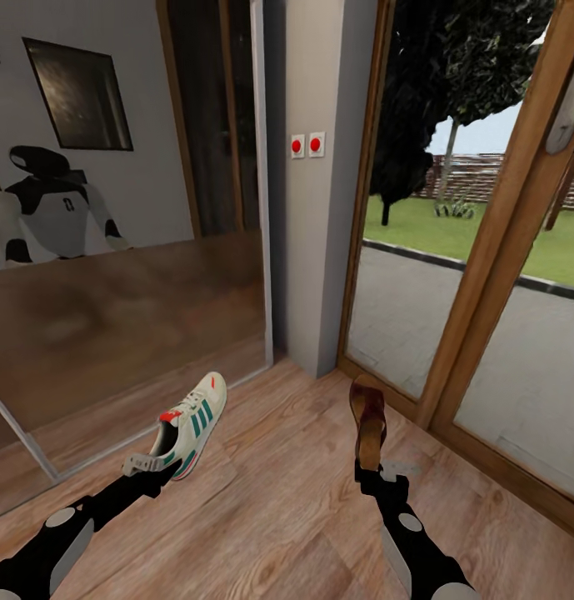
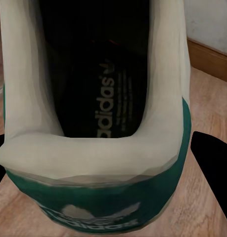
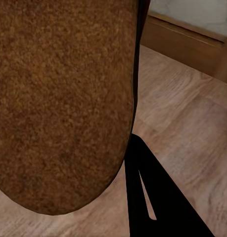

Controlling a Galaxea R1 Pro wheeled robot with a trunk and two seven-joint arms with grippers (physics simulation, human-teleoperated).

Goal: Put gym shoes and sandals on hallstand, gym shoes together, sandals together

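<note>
biggest worry here is a drop; the left gripper (image 1: 163, 468) is clenched on just the heel of a gym shoe (image 1: 193, 423), so the whole length of the shoe sticks out past the fingers and could lever loose if the arm swings hard. same story on the other side: the right gripper (image 1: 369, 472) is pinching a sandal (image 1: 369, 421) at its back end, with the sandal standing almost upright above it, and a thin grip like that looks easy to twist out of (judging from the pictures only).

taking the grey pillar (image 1: 320, 208) with the two red buttons as the landmark: the shoe hangs to its left, toe pointing forward toward the pillar's base; the sandal hangs to its right, near the wooden door frame (image 1: 495, 250); both are off the corridor floor (image 1: 278, 517).

in the left wrist view the gym shoe (image 2: 101, 118) opening sits right between the fingers; in the right wrist view the sandal (image 3: 64, 98) lies against one dark finger (image 3: 158, 197).

other risk: the glass door is close to the sandal, so a careless turn could clip it.
</note>
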